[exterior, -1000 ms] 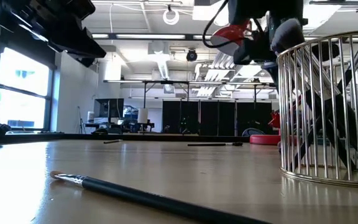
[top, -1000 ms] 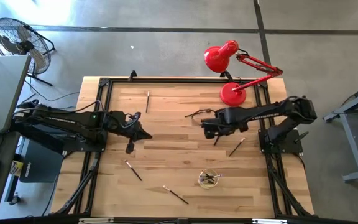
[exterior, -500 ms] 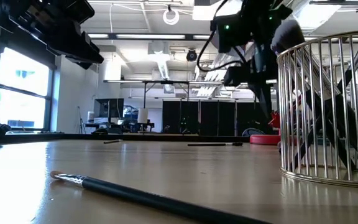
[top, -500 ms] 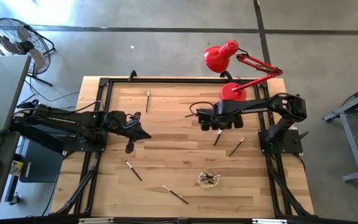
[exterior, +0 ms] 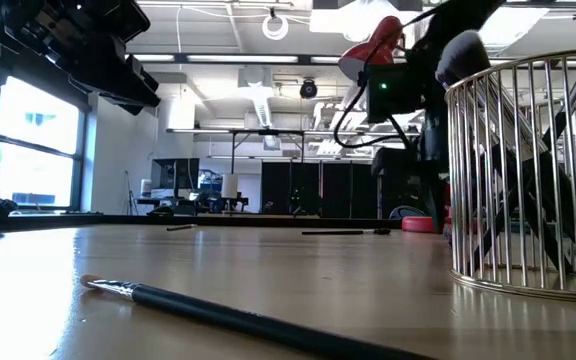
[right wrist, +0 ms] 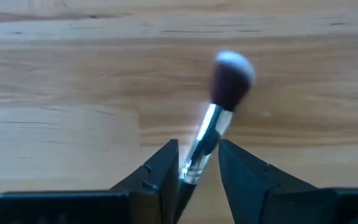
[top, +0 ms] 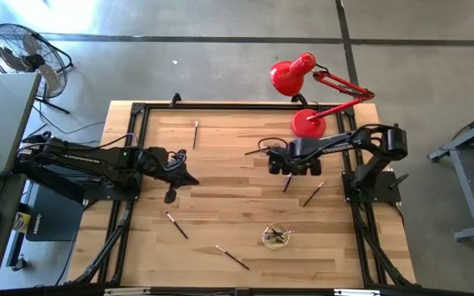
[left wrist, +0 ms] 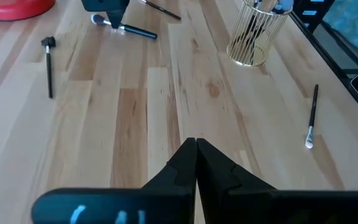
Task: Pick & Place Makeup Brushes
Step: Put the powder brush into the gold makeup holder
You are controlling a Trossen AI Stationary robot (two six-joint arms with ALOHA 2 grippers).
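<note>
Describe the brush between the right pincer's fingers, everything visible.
The brush has a fluffy dark head with pale tips, a shiny silvery ferrule and a handle that runs down out of sight between the right pincer fingers. The fingers sit on either side of the ferrule's lower end, with a gap showing on one side, so a firm grip is not confirmed. The head hangs over bare wooden table. In the high view it shows as a short dark stick just below the pincer, near mid-table.
</note>
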